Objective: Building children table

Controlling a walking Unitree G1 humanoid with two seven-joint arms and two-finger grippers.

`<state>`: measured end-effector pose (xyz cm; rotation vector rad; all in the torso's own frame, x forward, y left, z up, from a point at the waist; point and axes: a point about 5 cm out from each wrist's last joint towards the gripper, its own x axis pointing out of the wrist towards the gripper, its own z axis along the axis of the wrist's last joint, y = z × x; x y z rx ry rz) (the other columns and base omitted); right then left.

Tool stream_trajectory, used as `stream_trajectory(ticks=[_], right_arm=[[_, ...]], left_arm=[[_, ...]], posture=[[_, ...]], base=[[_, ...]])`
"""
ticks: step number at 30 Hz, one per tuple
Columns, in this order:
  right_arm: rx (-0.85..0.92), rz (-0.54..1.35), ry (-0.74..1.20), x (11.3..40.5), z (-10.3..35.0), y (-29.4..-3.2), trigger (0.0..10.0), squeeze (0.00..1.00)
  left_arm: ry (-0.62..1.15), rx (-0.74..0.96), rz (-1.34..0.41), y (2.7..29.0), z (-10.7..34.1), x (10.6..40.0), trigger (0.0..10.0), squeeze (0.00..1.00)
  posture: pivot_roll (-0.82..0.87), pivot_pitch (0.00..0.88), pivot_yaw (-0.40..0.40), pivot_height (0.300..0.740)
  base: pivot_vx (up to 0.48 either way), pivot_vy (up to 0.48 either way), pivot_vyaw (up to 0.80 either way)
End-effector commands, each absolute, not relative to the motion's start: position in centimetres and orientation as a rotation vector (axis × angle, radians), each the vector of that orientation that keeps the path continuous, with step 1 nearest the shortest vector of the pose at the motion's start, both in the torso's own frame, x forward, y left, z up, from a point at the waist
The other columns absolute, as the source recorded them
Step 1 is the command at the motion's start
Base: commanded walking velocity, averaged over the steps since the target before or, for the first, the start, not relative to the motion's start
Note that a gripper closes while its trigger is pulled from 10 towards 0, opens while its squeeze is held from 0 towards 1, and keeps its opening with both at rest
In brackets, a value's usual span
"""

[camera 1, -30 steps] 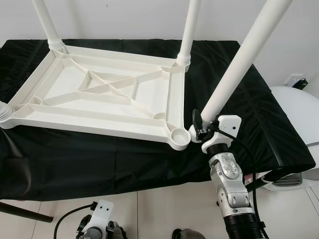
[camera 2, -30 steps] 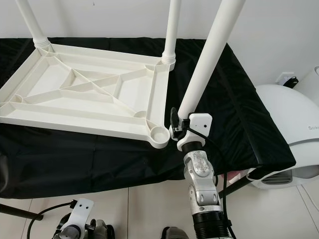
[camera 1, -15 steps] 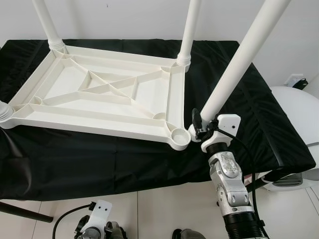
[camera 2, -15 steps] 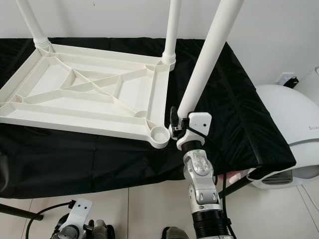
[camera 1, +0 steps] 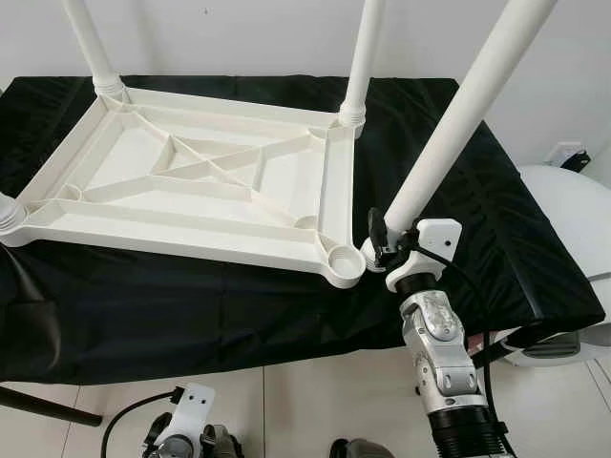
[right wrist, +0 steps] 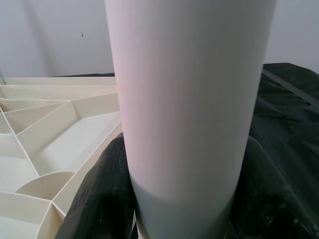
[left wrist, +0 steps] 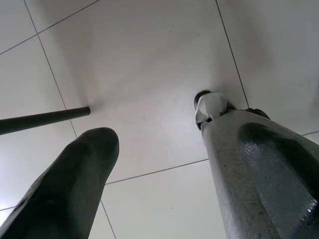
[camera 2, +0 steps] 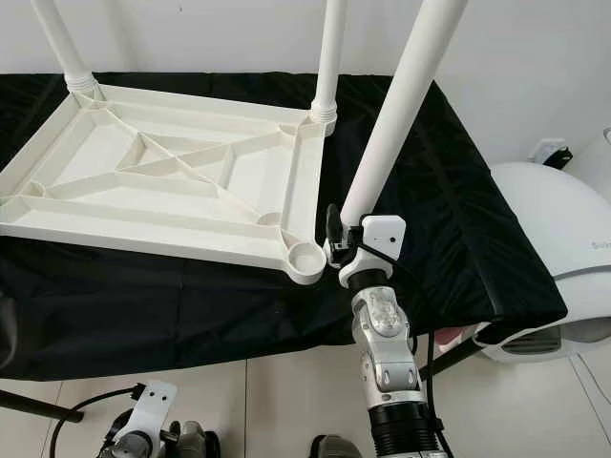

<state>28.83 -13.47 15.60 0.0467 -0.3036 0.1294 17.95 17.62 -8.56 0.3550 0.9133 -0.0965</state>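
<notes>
- Right claw [camera 1: 374, 246] was clamped on the lower end of the loose white leg [camera 1: 458, 124], your fingers [right wrist: 102, 199] wrapped to either side of the tube, and it sat just beside the empty corner socket [camera 1: 344, 260], at about 3 o'clock from it.
- You had the leg leaning away toward 1 o'clock, with its foot end apparently short of the socket rather than in it; I could not tell whether the two touched.
- Your upturned tabletop [camera 1: 191, 181] lay on the black-draped counter [camera 1: 506, 219], with two legs standing at its far corners [camera 1: 361, 57] and a third just visible at 9 o'clock.
- Your main risk, as I judged it, was the tilt: pushed in at that angle, the leg would likely jam on the socket rim or skid off it.
- You could also have shoved the whole tabletop toward 9 o'clock, since nothing visibly braced it and the cloth looked slippery.
- Gripping so low on a long leg left you little leverage, so it might have swung in your grasp.
- Left claw [left wrist: 164, 189] hung idle over the tiled floor [left wrist: 139, 64], its fingers spread apart and holding nothing.
</notes>
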Motion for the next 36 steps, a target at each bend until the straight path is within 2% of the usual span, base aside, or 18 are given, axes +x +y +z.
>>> stream_trajectory(ticks=[1, 36], right_arm=[[0.046, 0.128, -0.317, 28.92, 15.67, -13.45, 10.0, 0.0], [0.049, 0.135, -0.324, 29.1, 15.63, -13.29, 10.0, 0.0]], left_arm=[[0.991, 0.332, -0.166, 17.33, -9.39, 16.34, 10.0, 0.0], [0.992, 0.338, -0.163, 17.66, -9.35, 16.36, 10.0, 0.0]], posture=[[0.05, 0.082, 0.019, 0.74], [0.05, 0.069, 0.02, 0.74]], base=[[0.0, 0.0, 0.0], [0.0, 0.0, 0.0]])
